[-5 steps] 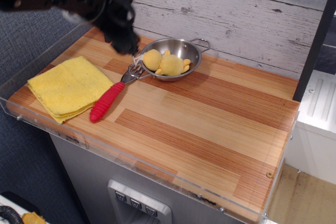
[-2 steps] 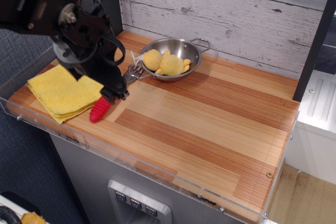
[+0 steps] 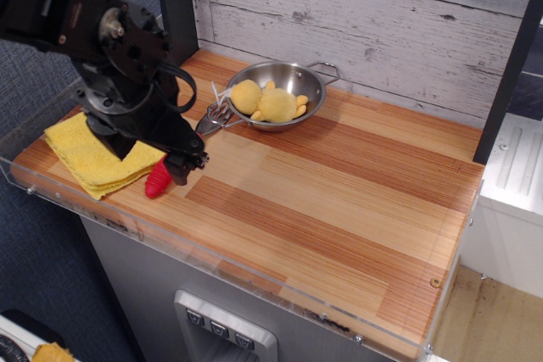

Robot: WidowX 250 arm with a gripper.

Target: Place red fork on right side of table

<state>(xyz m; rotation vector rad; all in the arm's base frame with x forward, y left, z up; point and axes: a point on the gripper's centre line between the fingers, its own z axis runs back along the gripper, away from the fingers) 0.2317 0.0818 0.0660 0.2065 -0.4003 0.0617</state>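
Observation:
The red fork (image 3: 157, 183) lies on the left part of the wooden table (image 3: 339, 201). Its silver tines (image 3: 215, 116) point up toward the pan, and only the red handle's lower end shows. My black gripper (image 3: 181, 169) has come down right over the middle of the handle and hides it. The fingertips are still above the handle. From this view I cannot make out the gap between the fingers. The fork still rests flat on the wood.
A folded yellow cloth (image 3: 85, 154) lies just left of the fork, partly under my arm. A steel pan (image 3: 297, 82) holding yellow soft toys (image 3: 271, 103) stands at the back. A clear acrylic rim (image 3: 254, 273) edges the table, with a plank wall behind.
My arm swung from above the back left corner down toward the front, then sank a little lower over the fork handle. Fork, pan and cloth have stayed in place.

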